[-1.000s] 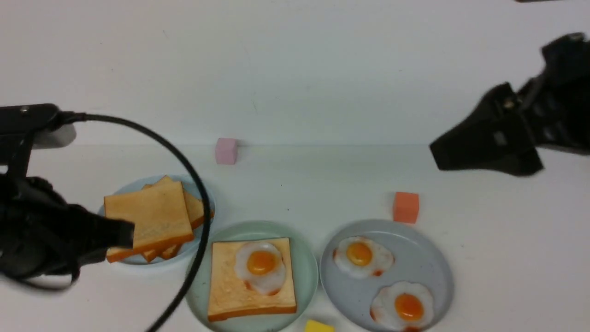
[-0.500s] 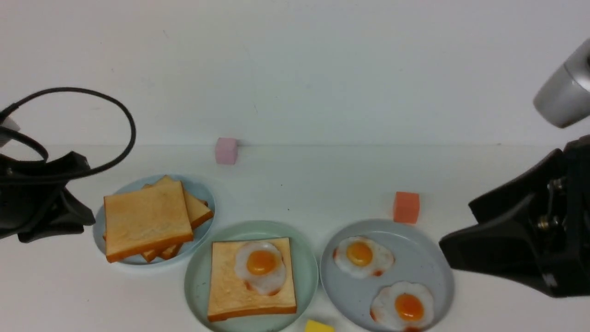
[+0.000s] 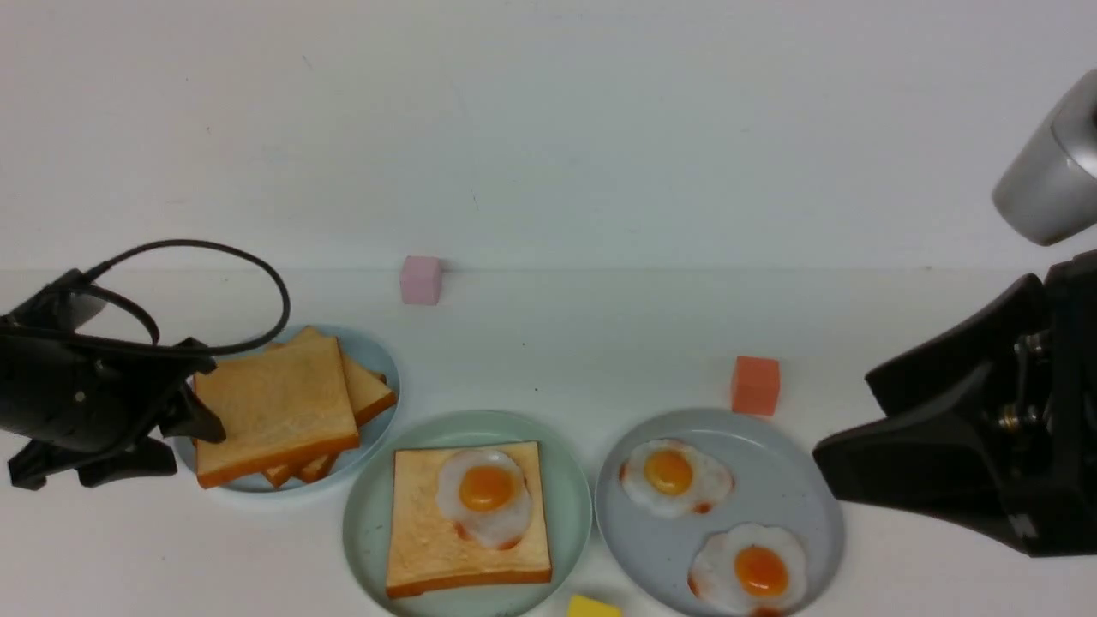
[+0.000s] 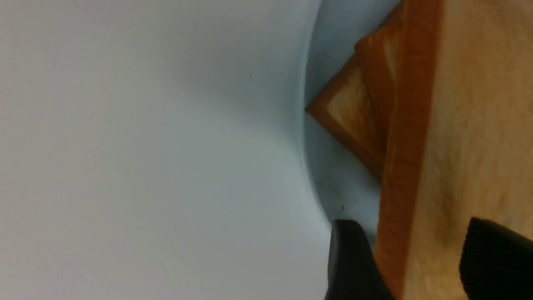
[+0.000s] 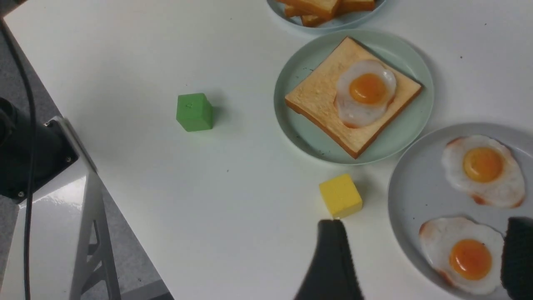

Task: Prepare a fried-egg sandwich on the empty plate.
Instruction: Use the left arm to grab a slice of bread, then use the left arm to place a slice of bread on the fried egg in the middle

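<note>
Lying on the mint-green plate (image 3: 368, 523): one toast slice (image 3: 428, 548), flat, with a fried egg (image 3: 486, 493) on its right half, yolk up and uncovered – the sandwich as far as it stood.
Mint-green plate, position: front centre of the white table (image 3: 600, 343), between the two other plates.
Light-blue plate (image 3: 373, 351): to the left of and just behind the mint-green one; carried a pile of plain toast, slices fanned at different angles.
Top slice (image 3: 274, 403): lay flat on the pile, its left edge at the left gripper.
Left gripper (image 4: 422, 266): low beside the light-blue plate; fingers (image 4: 349, 262) apart, one on either side of the top slice's crust edge – the wrist view did not show whether either pad touched it.
Grey-blue plate (image 3: 797, 497): right of the mint-green plate, almost touching it; held two fried eggs, one toward the back (image 3: 673, 476), one toward the front (image 3: 750, 570).
Right gripper (image 5: 424, 266): at the right of the table, above the front edge of the grey-blue plate; fingers (image 5: 333, 258) wide apart, gripping nothing.
Pink cube (image 3: 421, 280): far edge of the table, by the wall.
Orange cube (image 3: 755, 386): just behind the grey-blue plate.
Yellow cube (image 3: 593, 608): front edge, between the mint-green and grey-blue plates.
Green cube (image 5: 194, 111): seen from the right wrist only, well apart from the plates.
</note>
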